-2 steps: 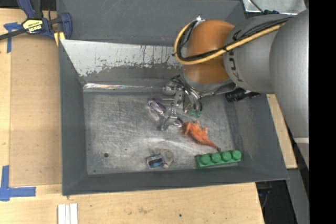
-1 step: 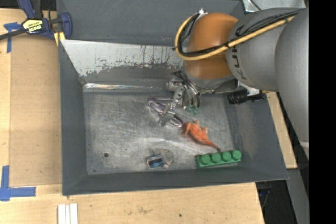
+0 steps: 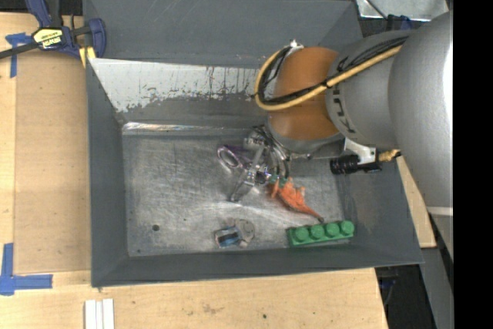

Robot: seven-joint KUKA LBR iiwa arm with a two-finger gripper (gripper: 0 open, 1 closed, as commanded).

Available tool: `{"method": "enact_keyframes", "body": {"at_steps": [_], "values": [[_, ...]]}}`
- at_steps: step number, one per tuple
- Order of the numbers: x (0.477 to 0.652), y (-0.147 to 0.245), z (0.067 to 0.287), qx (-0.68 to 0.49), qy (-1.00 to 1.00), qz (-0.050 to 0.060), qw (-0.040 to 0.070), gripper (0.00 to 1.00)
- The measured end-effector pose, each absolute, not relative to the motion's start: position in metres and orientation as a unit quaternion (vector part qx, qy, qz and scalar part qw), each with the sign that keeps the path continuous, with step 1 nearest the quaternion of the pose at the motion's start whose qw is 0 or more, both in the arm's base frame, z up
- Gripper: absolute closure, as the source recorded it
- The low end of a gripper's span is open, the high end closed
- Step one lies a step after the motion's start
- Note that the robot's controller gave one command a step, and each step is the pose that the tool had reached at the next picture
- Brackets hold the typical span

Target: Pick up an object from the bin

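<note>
While the arm reaches in from the right, we see the gripper [image 3: 258,167] low over the middle of the bin [image 3: 108,166], between a purple loop [image 3: 229,158] and an orange toy [image 3: 291,196], both just beside it. We cannot tell whether it is apart or closed.

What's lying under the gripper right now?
A purple loop pokes out left of the gripper in view, an orange piece right of it; the wrist covers whatever lies directly beneath.
</note>
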State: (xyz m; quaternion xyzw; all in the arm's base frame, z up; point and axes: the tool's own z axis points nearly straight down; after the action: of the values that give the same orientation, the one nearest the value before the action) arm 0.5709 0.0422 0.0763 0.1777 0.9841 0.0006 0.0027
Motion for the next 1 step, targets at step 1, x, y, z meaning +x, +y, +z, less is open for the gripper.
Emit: {"method": "enact_keyframes", "body": {"at_steps": [1], "values": [[0.5829, 0.0418, 0.0664, 0.19, 0.982, 0.006, 0.022, 1.0]]}}
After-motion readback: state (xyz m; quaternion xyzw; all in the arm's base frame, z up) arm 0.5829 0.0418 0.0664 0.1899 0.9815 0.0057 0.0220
